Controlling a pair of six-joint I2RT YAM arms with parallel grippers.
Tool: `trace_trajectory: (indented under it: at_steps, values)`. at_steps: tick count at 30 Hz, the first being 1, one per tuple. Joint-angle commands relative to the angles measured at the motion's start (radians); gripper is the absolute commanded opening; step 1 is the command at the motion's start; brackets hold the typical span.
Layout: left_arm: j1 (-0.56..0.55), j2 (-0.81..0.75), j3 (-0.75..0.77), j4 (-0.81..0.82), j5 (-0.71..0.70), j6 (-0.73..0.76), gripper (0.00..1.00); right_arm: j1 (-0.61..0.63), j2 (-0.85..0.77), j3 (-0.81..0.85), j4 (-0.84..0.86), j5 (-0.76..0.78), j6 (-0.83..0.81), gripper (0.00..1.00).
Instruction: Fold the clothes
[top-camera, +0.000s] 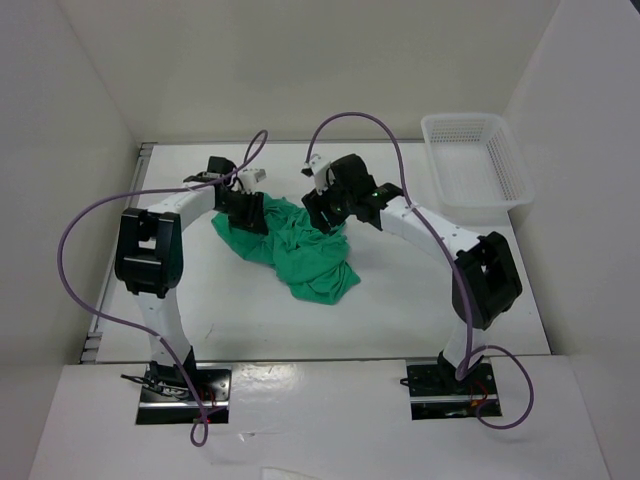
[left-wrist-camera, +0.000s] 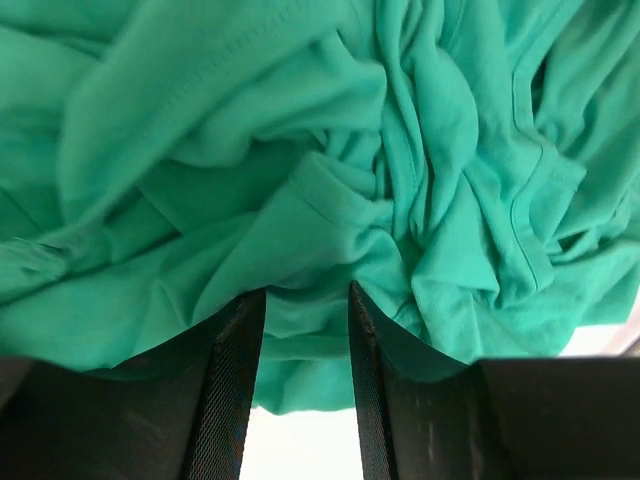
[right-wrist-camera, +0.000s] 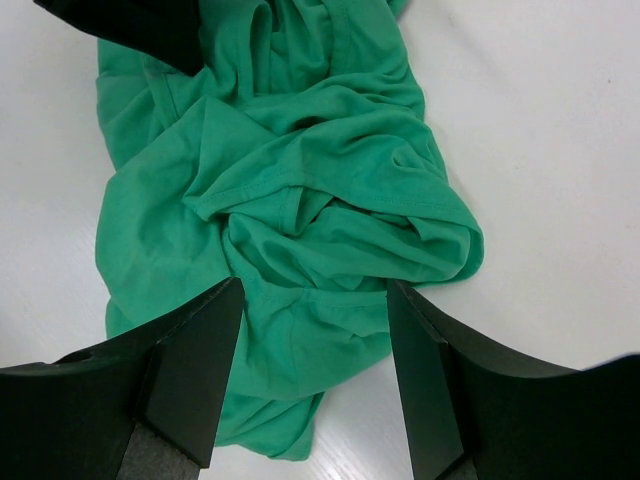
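The clothes, a single emerald-green T-shirt (top-camera: 305, 252), lie crumpled in a heap at the middle of the white table. My left gripper (top-camera: 248, 212) is at the heap's upper left edge. In the left wrist view its jaws (left-wrist-camera: 305, 295) stand partly apart, with a loose fold of the shirt (left-wrist-camera: 300, 150) lying between the tips. My right gripper (top-camera: 325, 215) is at the heap's top edge. It is partly open and well above the shirt (right-wrist-camera: 300, 200), not pinching it.
A white mesh basket (top-camera: 475, 160) stands at the back right, against the wall. White walls enclose the table (top-camera: 420, 300) at the left, back and right. In the right wrist view a black part of the other arm (right-wrist-camera: 150, 25) overlaps the shirt's far end.
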Motion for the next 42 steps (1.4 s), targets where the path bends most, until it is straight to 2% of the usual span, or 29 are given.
trace_trajectory:
  at_steps: [1,5,6,7,10,12,18,22,23,25,26,27,32,42]
  values:
    - [0.014,-0.005,0.033,0.041,-0.022,-0.026,0.46,-0.009,0.017,0.019,0.051,-0.016,-0.003,0.67]
    - [0.032,-0.042,0.033,0.041,-0.031,-0.026,0.55,-0.009,0.026,0.019,0.051,-0.025,-0.012,0.67]
    - [0.032,-0.042,0.033,0.041,-0.032,-0.026,0.58,-0.009,0.026,0.019,0.051,-0.025,-0.012,0.67]
    - [0.032,-0.042,0.042,0.041,-0.032,-0.026,0.68,-0.009,0.026,0.019,0.051,-0.025,-0.012,0.67]
    - [0.032,-0.033,0.042,0.041,-0.032,-0.026,0.74,-0.009,0.026,0.019,0.051,-0.025,-0.012,0.67]
    - [0.032,-0.033,0.051,0.041,-0.032,-0.026,0.78,-0.009,0.026,0.019,0.051,-0.025,-0.012,0.67]
    - [0.032,-0.005,0.073,0.041,-0.001,-0.016,0.78,-0.009,0.026,0.019,0.06,-0.025,-0.021,0.67]
    - [0.012,0.005,0.082,0.041,0.01,-0.016,0.68,-0.009,0.026,0.01,0.06,-0.025,-0.021,0.67]
    - [0.012,0.005,0.091,0.041,0.01,-0.016,0.5,-0.009,0.026,0.01,0.06,-0.025,-0.021,0.67]
    - [0.012,0.014,0.091,0.041,0.019,-0.016,0.28,-0.009,0.035,0.01,0.06,-0.016,-0.021,0.67]
    - [0.012,0.014,0.091,0.041,0.019,-0.016,0.08,-0.009,0.035,0.001,0.069,-0.016,-0.021,0.67]
    - [0.012,0.014,0.091,0.041,0.019,-0.016,0.0,-0.018,0.035,0.001,0.07,-0.016,-0.021,0.67]
    - [0.003,0.014,0.071,0.041,0.019,-0.007,0.0,-0.028,0.073,0.025,0.07,-0.038,-0.021,0.67]
    - [0.023,-0.094,0.011,0.032,0.01,0.002,0.0,-0.028,0.241,0.177,0.037,-0.07,-0.021,0.65]
